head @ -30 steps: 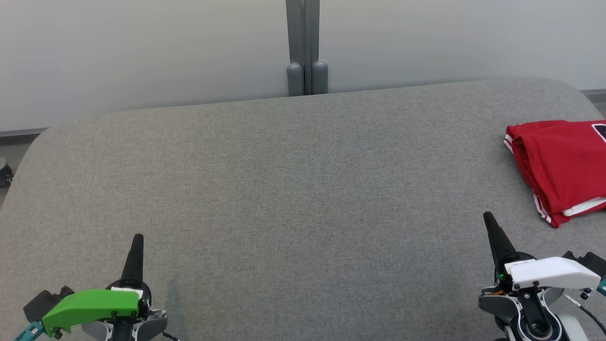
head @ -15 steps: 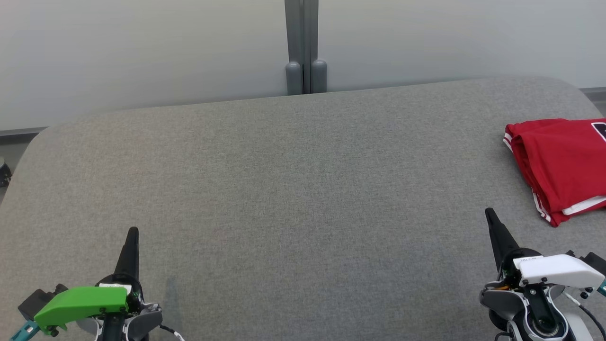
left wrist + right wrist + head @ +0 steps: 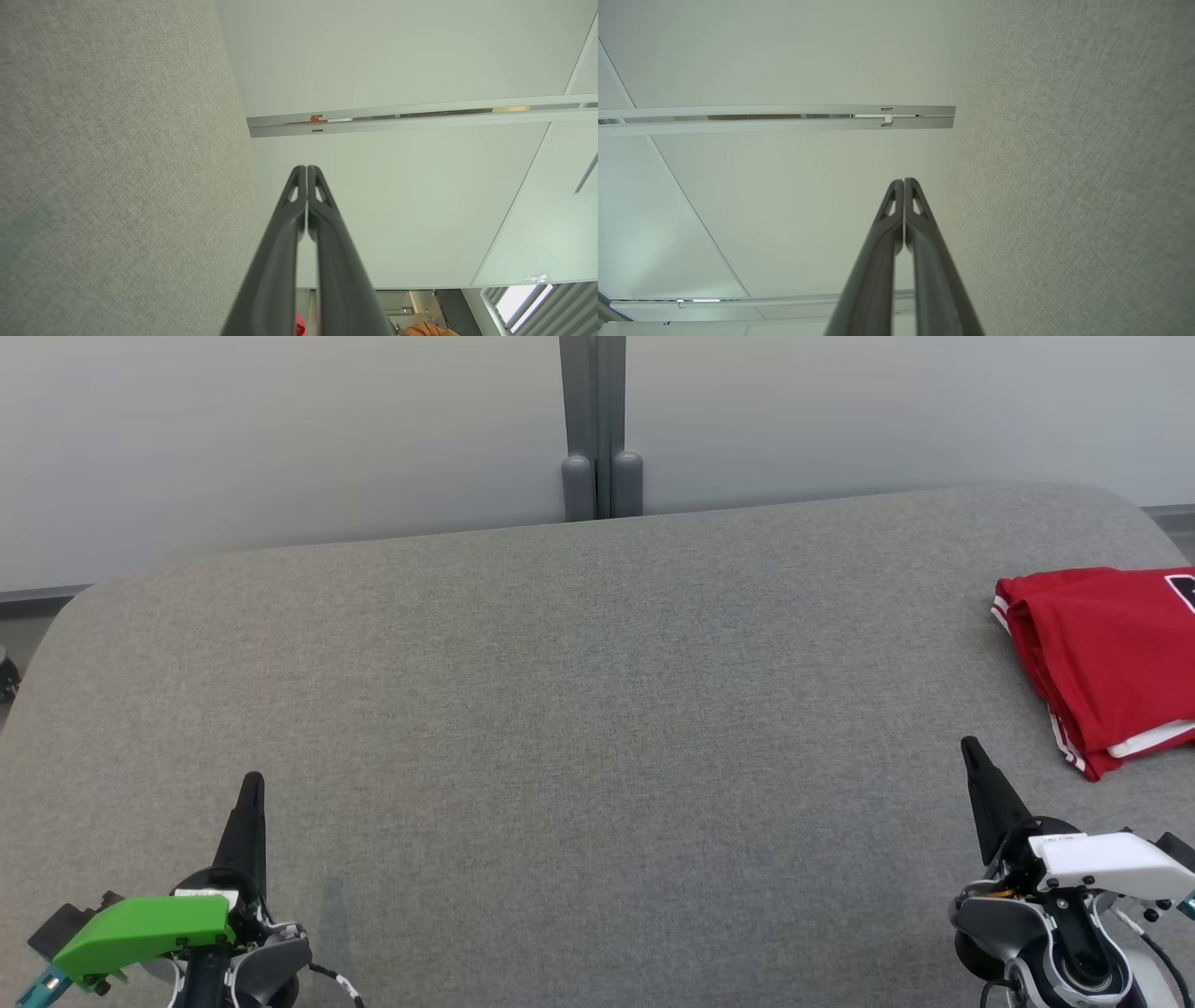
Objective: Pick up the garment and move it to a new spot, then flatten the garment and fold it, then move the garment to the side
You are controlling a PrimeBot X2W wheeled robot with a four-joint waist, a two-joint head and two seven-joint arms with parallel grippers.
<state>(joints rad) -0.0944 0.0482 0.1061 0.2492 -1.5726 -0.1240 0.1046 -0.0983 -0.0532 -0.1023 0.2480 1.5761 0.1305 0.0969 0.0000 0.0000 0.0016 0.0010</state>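
- Head view, item one: the garment, red with white striped trim, lies folded at the right edge of the grey bench, toward its far corner, partly cut off by the frame
- I log the left gripper over the bench's near-left corner, fingers pressed together, nothing in them
- I log the right gripper over the near-right corner, fingers closed tip to tip, empty, apart from the garment
- Both wrist views: finger pairs meet at the tips beside grey fabric
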